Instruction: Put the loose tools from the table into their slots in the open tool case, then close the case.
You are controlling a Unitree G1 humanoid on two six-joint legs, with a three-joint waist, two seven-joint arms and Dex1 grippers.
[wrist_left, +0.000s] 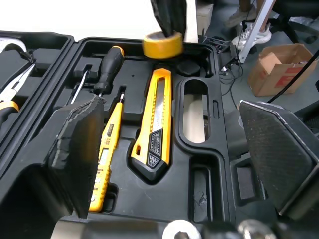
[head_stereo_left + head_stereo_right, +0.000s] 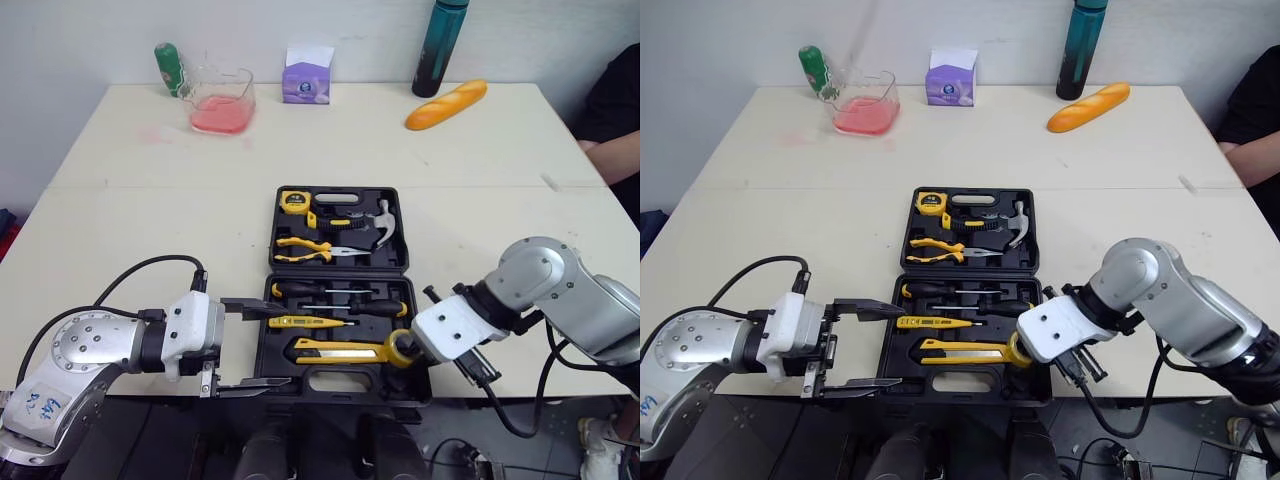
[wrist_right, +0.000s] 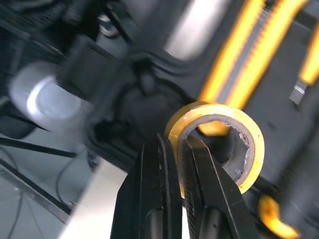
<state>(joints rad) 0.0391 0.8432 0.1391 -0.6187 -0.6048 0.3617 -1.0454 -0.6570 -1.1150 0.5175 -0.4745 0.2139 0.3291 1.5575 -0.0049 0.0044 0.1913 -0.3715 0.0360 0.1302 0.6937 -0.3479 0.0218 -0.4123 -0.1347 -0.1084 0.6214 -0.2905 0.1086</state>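
Left eye view puts the left gripper (image 2: 285, 346) at the near left corner of the tool case (image 1: 219, 164), its two fingers spread wide and holding nothing, one over the test pen (image 2: 300, 322), the other just outside the front rim. Further right the utility knife (image 2: 340, 349) lies in its slot. At its right end the yellow tape roll (image 2: 402, 348) hangs just above the case's lower half, its wall pinched between the right gripper's (image 3: 175, 144) fingers. The step looks to be seating the tape. Level the roll over what looks like a round recess (image 1: 192, 67) by the knife's end, lower it until it rests, then let go. Dropped tilted, it could sit proud and block the lid.
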